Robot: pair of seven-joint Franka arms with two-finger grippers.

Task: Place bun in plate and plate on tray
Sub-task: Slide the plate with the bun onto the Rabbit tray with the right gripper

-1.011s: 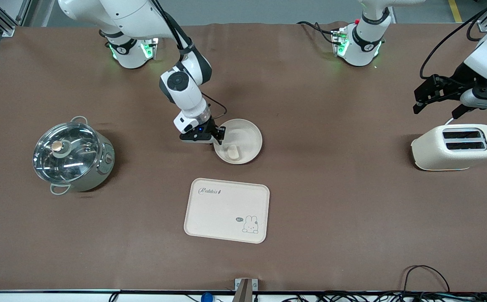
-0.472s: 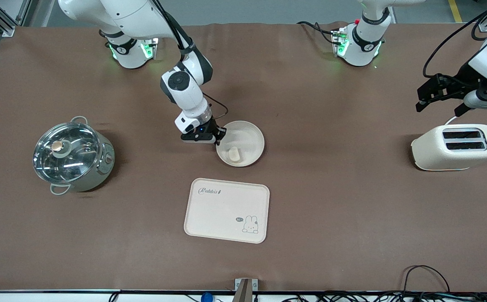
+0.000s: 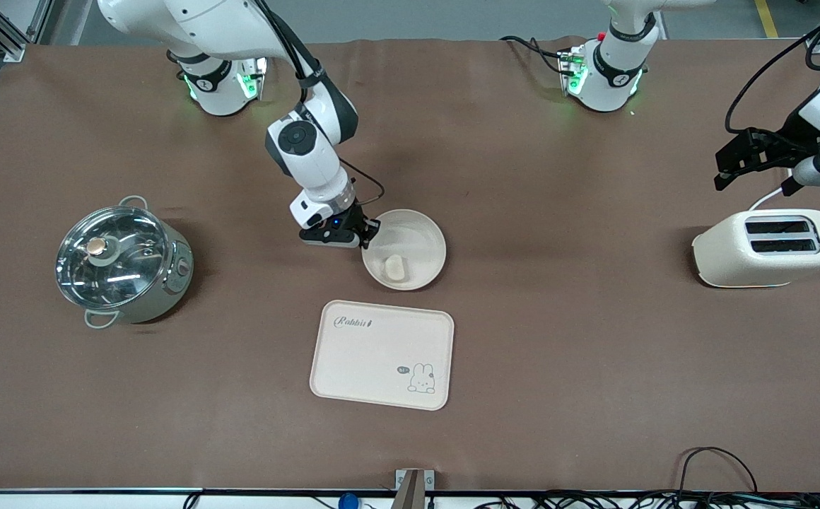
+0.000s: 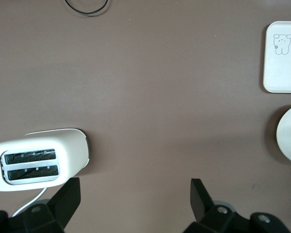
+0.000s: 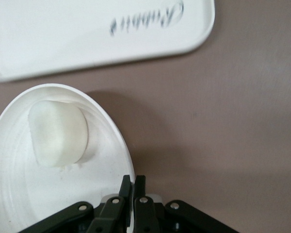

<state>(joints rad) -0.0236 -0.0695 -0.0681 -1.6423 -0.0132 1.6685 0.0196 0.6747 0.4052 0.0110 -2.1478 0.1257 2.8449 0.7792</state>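
Bun in plate | right gripper pinching plate rim | left gripper wide above toaster

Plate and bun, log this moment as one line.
bun: in plate | right pincer: shut on plate rim | tray: bare, nearer camera | left pincer: open, above toaster

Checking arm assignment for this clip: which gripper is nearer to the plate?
Right. The right gripper is shut on the plate's rim; the left gripper hangs open over the table by the toaster.
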